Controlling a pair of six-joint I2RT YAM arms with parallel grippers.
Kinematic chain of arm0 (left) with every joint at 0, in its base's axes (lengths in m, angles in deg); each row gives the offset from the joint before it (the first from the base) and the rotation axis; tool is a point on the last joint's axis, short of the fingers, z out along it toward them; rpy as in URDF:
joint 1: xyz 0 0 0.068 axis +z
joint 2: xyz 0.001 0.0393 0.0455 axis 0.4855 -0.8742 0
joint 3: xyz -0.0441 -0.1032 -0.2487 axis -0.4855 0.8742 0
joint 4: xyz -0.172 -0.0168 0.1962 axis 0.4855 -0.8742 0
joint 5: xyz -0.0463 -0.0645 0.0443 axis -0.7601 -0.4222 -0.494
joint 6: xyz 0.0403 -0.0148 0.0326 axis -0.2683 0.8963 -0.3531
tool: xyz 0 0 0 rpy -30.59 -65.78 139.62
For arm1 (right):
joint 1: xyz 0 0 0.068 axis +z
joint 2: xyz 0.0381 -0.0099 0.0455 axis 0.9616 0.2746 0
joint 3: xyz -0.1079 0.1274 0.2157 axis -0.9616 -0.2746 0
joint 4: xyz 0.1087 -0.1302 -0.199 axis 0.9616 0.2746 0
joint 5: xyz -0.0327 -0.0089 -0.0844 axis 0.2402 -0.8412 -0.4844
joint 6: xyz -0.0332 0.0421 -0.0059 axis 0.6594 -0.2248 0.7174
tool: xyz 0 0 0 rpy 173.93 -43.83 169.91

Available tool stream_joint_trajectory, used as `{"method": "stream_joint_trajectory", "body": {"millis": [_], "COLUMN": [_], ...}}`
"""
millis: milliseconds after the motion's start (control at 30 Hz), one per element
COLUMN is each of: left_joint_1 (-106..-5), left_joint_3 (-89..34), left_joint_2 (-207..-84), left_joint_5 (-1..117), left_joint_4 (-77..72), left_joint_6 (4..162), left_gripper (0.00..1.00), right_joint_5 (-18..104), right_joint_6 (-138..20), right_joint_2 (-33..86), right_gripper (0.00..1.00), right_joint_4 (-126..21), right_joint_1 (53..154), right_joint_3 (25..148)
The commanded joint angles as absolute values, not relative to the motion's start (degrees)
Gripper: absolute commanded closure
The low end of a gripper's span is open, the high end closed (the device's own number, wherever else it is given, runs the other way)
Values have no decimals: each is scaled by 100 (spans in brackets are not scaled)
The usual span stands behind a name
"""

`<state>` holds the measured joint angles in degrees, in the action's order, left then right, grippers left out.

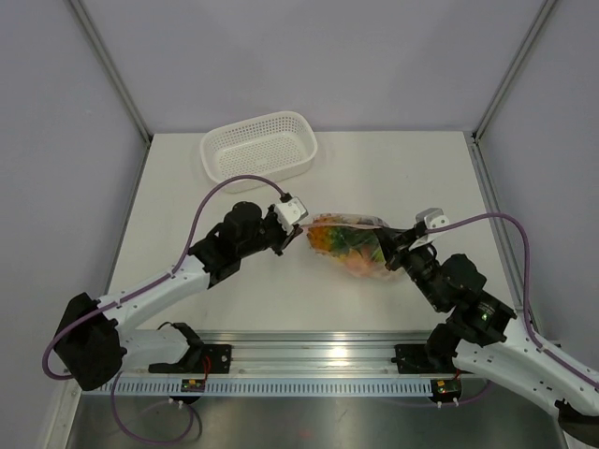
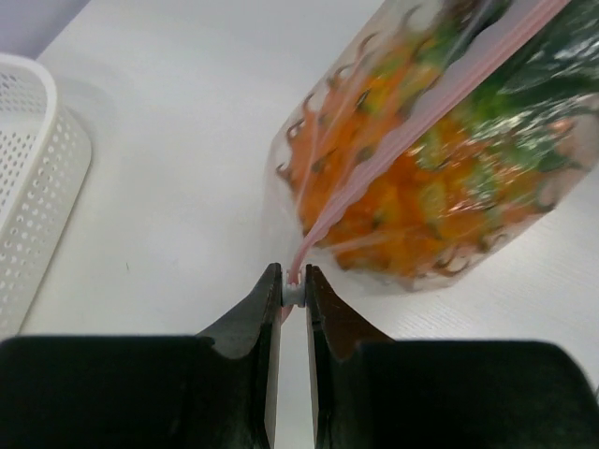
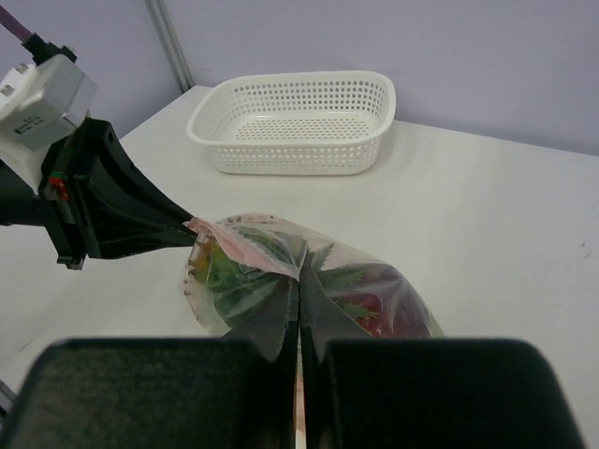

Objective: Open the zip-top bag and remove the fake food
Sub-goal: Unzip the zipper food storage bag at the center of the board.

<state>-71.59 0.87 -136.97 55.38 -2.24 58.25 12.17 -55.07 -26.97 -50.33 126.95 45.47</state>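
Left pincer (image 2: 293, 282) nips zip-top bag (image 2: 421, 159); right pincer (image 3: 299, 286) too, apparently; basket (image 3: 281, 156) beyond.

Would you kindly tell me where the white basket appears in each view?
Top external: white basket upper centre, beyond the zip-top bag.
Left wrist: basket at the left edge, cut off.
Right wrist: basket upper centre, behind the bag.
Shared landmark: the bag's pink zip strip.

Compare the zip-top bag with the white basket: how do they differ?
The zip-top bag is clear, crinkly and full of fake food; the basket is white, perforated and empty. The left tool and right tool both pinch the bag; nothing touches the basket. Both are containers.
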Motion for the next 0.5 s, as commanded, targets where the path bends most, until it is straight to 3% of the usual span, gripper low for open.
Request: {"method": "stream_joint_trajectory", "body": {"millis": [0, 233, 300, 333, 367, 433, 467], "left_joint_1": [-6878, -6666, -6658, -6658, -6658, -6658, -6658], "left_joint_3": [14, -47, -39, -30, 5, 137, 198], "left_joint_2": [-13919, -13973, -13920, -13833, -13780, -13604, -13386], "left_joint_5": [5980, 5637, 5532, 5523, 5523, 5488, 5427], "left_joint_4": [-690, -725, -690, -603, -558, -470, -252], "left_joint_6": [6030, 6136, 6170, 6232, 6293, 6382, 6390], "left_gripper": [100, 100, 95, 74, 63, 51, 1], "right_joint_5": [617, 661, 705, 731, 758, 854, 898], "right_joint_6": [-5540, -5540, -5540, -5532, -5523, -5496, -5488], "right_joint_2": [-3001, -2923, -2870, -2852, -2817, -2756, -2703], "right_gripper": [100, 100, 100, 100, 100, 100, 100], "right_joint_4": [-5973, -5973, -5955, -5946, -5938, -5937, -5911], "right_joint_1": [12698, 12706, 12697, 12697, 12697, 12697, 12697], "right_joint_3": [4672, 4690, 4698, 4707, 4725, 4742, 4768]}}
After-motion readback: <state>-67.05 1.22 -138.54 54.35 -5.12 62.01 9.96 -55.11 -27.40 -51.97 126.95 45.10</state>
